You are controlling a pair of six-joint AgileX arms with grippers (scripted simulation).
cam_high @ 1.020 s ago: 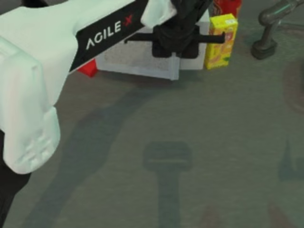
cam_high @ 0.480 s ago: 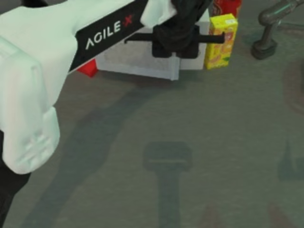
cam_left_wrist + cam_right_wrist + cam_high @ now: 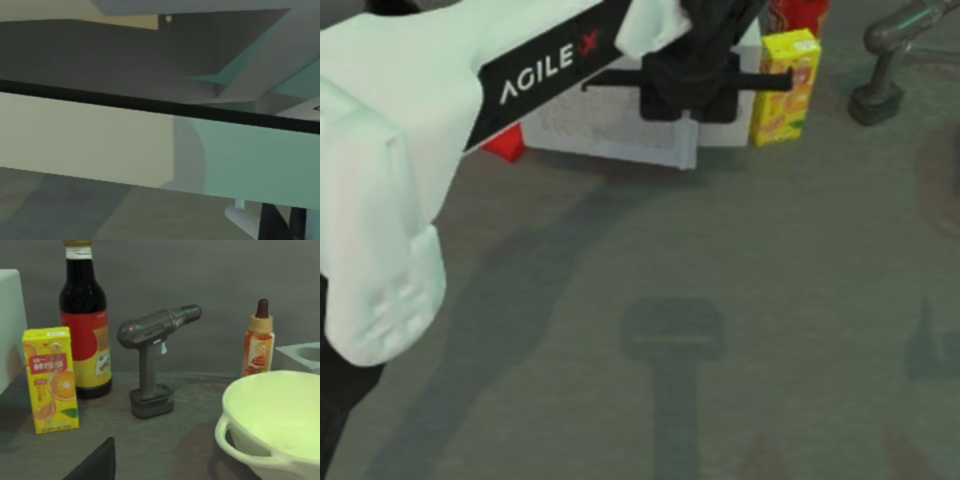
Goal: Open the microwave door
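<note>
Top view: the microwave (image 3: 620,125) is seen at the table's far edge, the microwave door (image 3: 605,130) facing the camera. The left gripper (image 3: 686,100) is placed at the door's slim handle (image 3: 686,140); finger state cannot be told. A yellow juice carton (image 3: 786,87) stands just beside the microwave.

Left wrist view: only close pale surfaces are seen.

Right wrist view: carton, soy sauce bottle (image 3: 84,320), drill (image 3: 152,360) and bowl (image 3: 272,415) are recorded.

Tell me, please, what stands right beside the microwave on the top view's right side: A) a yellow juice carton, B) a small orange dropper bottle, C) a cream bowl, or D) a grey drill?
A: in the top view the yellow juice carton stands right against the right side of the microwave, while the grey drill stands farther right, apart from it.
</note>
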